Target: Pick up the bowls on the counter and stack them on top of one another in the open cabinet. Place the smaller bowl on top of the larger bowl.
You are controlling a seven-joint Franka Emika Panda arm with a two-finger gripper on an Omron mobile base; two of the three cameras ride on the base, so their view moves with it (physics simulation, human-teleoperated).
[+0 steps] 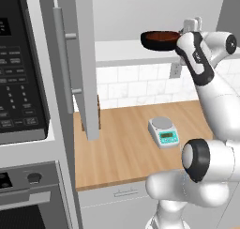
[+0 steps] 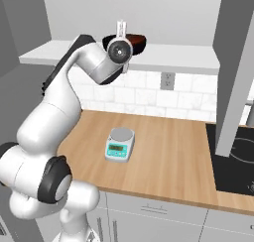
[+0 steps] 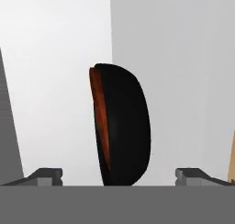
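The arm reaches up to the open cabinet (image 1: 140, 17), with the fingers (image 1: 191, 25) at the level of the white shelf (image 1: 122, 52). The bowl (image 1: 160, 39) sits at the shelf's front part, black outside and reddish-brown inside, rim upward in both base views. In the left base view it lies just left of the hand; in the right base view the bowl (image 2: 136, 41) shows partly behind the wrist, and the white end of the hand's body stands up above the wrist.

In the hand view the bowl (image 3: 121, 126) appears turned on its side, because the camera is rolled, and it lies between the two finger tips (image 3: 48, 175). The tips stand wide apart, one on each side of the bowl, and neither one touches it: the fingers are open. The bowl rests on the shelf.

The cabinet door (image 1: 86, 64) stands open to the left, with its long bar handle (image 1: 63, 59) facing the microwave (image 1: 21, 68). Below, on the counter (image 1: 122, 153), a small scale (image 1: 163, 132) stands well apart from everything else. In the right base view the scale (image 2: 120, 144) is near the middle of the counter (image 2: 168, 156), and the black stovetop (image 2: 235, 161) lies at the right.
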